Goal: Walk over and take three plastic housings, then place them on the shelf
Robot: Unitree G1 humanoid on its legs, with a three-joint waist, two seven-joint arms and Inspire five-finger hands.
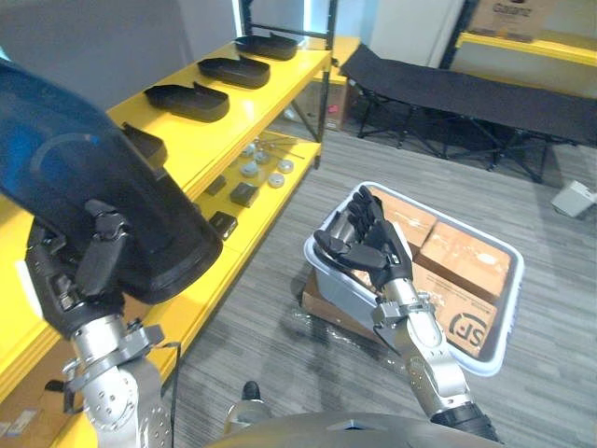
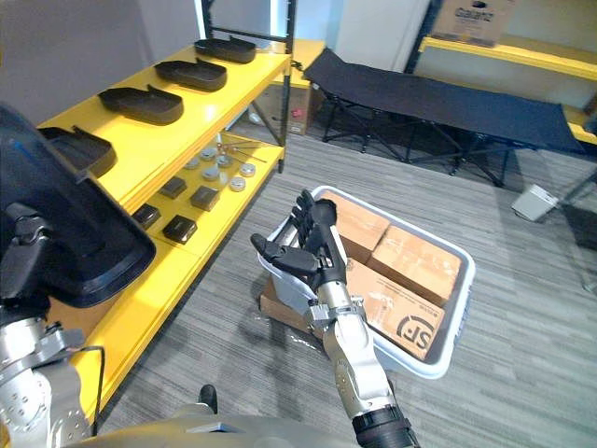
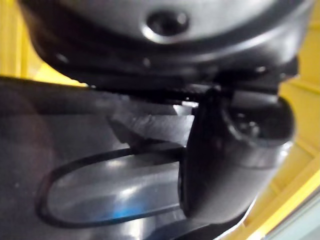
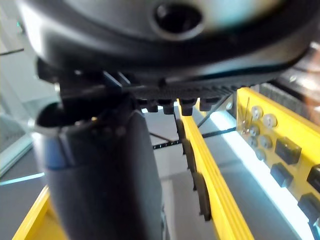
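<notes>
Plastic housing (image 1: 93, 177) clamped in left hand (image 1: 84, 266) at left of frame, fingers curled over its near rim and thumb laid against its glossy face in left wrist view; large, dark, smooth shell, rounded at lower-right end, faint oval outline moulded into surface; long axis running from upper left down to lower right of frame, lower-right end overhanging front edge of yellow shelf (image 1: 224, 135); likely awkward and slippery for a one-handed grip. Free spot on top board seemingly straight under and behind held piece, toward left edge of frame, just short of nearest shelved housing (image 2: 76, 149); three more housings (image 2: 142, 103) lined up beyond toward upper centre, each lying crosswise on board; probably best turned to match before setting down. Left hand plainly nearer to shelf; right hand (image 1: 364, 243) well apart at centre-right, fingers loosely extended, holding nothing, hovering above white bin (image 1: 508, 313) of cardboard boxes (image 1: 466, 257). Small black blocks (image 1: 244, 193) and grey discs (image 1: 266, 168) on lower board.
</notes>
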